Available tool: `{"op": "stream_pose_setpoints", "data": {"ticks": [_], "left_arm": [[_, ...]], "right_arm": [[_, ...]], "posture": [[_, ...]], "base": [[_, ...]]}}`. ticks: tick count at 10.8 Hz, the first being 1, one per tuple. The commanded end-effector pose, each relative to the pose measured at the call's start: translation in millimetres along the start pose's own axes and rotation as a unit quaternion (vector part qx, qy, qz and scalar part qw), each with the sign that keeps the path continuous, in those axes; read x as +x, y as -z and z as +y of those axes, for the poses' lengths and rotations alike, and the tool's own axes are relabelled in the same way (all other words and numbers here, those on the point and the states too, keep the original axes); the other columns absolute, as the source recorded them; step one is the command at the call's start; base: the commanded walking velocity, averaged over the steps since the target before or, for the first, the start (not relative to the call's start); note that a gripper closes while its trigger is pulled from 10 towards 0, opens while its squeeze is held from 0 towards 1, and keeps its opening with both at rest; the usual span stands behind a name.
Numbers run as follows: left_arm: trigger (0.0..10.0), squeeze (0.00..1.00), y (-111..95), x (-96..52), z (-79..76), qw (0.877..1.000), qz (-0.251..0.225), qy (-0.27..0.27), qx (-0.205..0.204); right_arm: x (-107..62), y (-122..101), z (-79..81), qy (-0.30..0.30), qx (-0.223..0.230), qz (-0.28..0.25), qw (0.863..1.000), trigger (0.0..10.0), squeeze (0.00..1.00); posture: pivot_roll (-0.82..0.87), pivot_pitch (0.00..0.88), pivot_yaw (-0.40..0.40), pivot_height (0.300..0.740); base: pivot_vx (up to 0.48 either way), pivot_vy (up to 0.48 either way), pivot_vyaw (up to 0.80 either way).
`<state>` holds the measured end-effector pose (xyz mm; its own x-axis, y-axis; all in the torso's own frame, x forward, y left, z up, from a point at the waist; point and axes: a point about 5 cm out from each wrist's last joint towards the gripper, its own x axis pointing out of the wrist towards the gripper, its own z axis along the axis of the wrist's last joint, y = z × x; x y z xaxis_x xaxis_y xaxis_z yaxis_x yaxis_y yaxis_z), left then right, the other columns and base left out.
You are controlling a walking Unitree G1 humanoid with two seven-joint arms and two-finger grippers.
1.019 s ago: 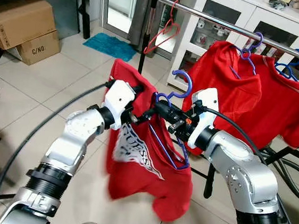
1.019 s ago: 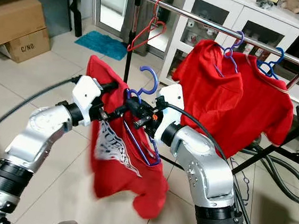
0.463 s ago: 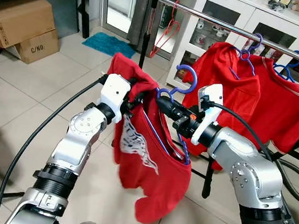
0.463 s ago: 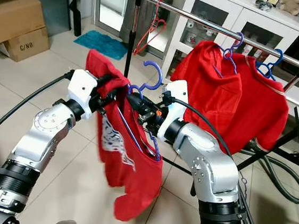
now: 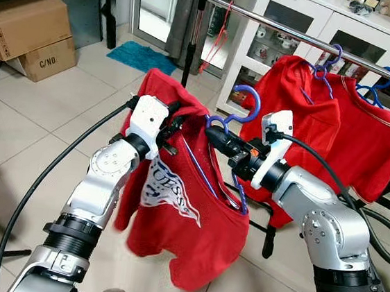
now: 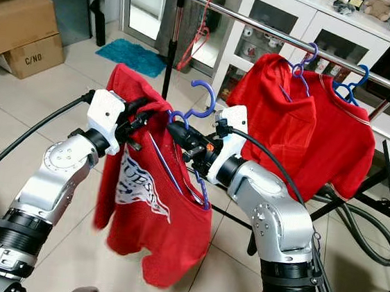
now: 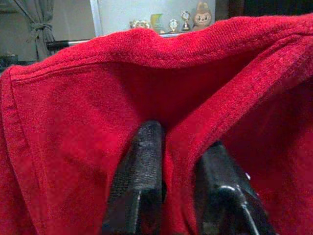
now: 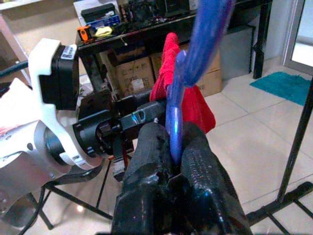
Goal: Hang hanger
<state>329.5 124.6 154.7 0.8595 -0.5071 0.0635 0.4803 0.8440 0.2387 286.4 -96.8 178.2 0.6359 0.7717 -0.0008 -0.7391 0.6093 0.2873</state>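
Head eyes look down (shared scene); wrist cameras close

- The left arm (image 5: 104, 178) is reaching up and forward, elbow bent, its white wrist housing tilting inward toward the other arm.
- The left gripper (image 7: 173, 169) is pinching red fabric, one black finger (image 7: 139, 171) on each side of the fold.
- The right arm (image 5: 319, 222) is bending at the elbow and pointing its forearm across toward the left one.
- The right gripper (image 8: 173, 149) is squeezing a thin blue rod between its two black fingers (image 8: 151, 156), fingertips close together.
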Motion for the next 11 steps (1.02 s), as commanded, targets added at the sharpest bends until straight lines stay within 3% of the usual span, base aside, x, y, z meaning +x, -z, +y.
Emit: {"op": "stream_pose_setpoints", "data": {"ticks": [1, 5, 8, 9, 11], "left_arm": [[0.0, 0.0, -3.2, 0.5, -0.2, 1.0, -0.008, -0.001, 0.002], [0.0, 0.0, -3.7, -0.6, 4.7, 1.0, -0.008, 0.0, 0.004], [0.0, 0.0, -12.3, -6.5, 2.1, 0.999, -0.036, 0.033, 0.009], [0.0, 0.0, -15.1, -8.5, 1.6, 0.998, -0.039, 0.046, 0.019], [0.0, 0.0, -29.0, -11.7, -12.1, 0.99, -0.055, 0.122, 0.033]], "right_arm": [[-2.2, -11.4, -2.8, -0.003, -0.006, -0.015, 1.0, 0.0, 0.0], [-3.5, -10.0, -4.2, 0.003, -0.005, -0.014, 1.0, 0.0, 0.0], [-7.5, -2.9, -10.3, 0.038, -0.017, 0.005, 0.999, 0.0, 0.0], [-9.9, 2.2, -13.0, 0.05, -0.039, 0.03, 0.998, 0.0, 0.0], [-17.8, 27.9, -26.9, 0.096, -0.098, 0.143, 0.98, 0.0, 0.0]], "posture": [[0.09, 0.0, -0.159, 0.74], [0.1, 0.0, -0.159, 0.74], [0.09, 0.0, -0.146, 0.74], [0.09, 0.0, -0.146, 0.74], [0.1, 0.0, -0.146, 0.74]], "base": [[0.0, 0.0, 0.0], [0.0, 0.0, 0.0], [0.0, 0.0, 0.0], [0.0, 0.0, 0.0], [0.0, 0.0, 0.0]]}}
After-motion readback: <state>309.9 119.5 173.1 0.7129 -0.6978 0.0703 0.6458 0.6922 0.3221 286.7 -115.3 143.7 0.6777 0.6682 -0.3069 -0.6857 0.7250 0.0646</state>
